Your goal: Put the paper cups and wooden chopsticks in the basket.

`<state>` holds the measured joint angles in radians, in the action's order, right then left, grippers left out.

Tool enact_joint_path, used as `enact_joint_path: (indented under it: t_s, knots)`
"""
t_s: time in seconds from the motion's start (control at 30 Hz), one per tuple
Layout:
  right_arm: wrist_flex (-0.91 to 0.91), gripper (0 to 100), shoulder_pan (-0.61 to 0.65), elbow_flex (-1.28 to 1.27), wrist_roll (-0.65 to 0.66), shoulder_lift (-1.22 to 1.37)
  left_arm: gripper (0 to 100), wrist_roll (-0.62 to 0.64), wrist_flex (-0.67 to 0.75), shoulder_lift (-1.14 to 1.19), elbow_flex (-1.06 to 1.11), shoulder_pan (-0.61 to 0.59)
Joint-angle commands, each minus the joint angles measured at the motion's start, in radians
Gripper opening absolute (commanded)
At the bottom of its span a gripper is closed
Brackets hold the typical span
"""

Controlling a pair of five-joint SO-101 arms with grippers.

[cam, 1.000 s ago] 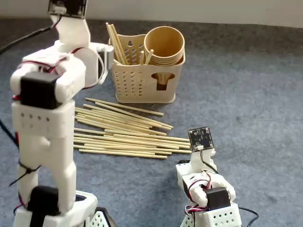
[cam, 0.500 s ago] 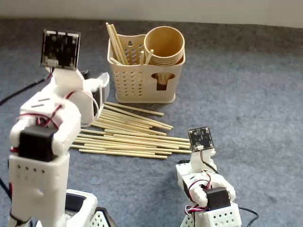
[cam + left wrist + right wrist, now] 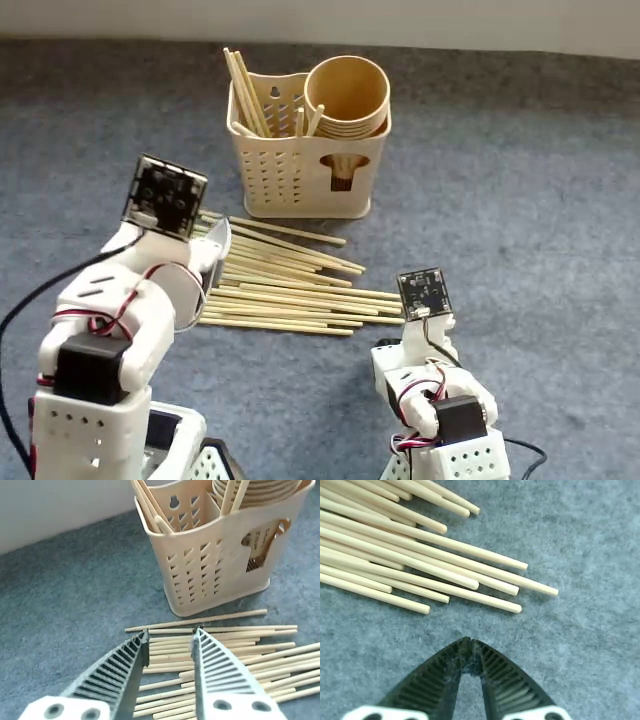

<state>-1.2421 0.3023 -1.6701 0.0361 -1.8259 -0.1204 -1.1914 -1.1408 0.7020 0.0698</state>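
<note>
At the far middle of the grey carpet [image 3: 520, 220] stands the cream perforated basket [image 3: 300, 175], upright, with a nested stack of paper cups [image 3: 348, 95] filling its right part and a few wooden chopsticks [image 3: 244, 92] leaning on end in its left part, their tips rising above the rim. Just on the near side of the basket a loose pile of chopsticks [image 3: 295, 285] lies flat on the carpet. The sticks run mostly left to right in a shallow fan, many touching or overlapping one another, and the farthest stick lies close to the basket's foot. The left gripper [image 3: 170, 633] is over the left end of this pile with its jaws parted by a narrow gap and nothing between them. Its tips point toward the sticks nearest the basket, and whether they touch the wood cannot be told. The right gripper [image 3: 469, 643] is at the near right of the pile, its jaws closed tip to tip on nothing. It points down at bare carpet just short of the sticks' right ends. Both white arms rise from bases at the near edge.
</note>
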Motion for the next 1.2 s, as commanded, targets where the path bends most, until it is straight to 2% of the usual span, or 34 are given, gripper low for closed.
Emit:
enact_joint_path:
  t_s: [0.0,0.17,0.43,0.77,1.17]
  knots:
    - [-0.005,0.7,0.002,-0.113,0.012,-0.01,15,-0.114,0.021,-0.028,0.082,-0.005]
    - [-0.005,0.7,0.002,-0.113,0.012,-0.01,15,-0.264,0.018,-0.028,0.18,-0.002]
    - [-0.005,0.7,0.002,-0.113,0.012,-0.01,15,-0.488,0.014,-0.027,0.377,0.117]
    - [-0.005,0.7,0.002,-0.113,0.012,-0.01,15,-0.552,0.021,-0.027,0.501,0.22]
    - [-0.005,0.7,0.002,-0.113,0.012,-0.01,15,-0.586,0.021,-0.024,0.507,0.226]
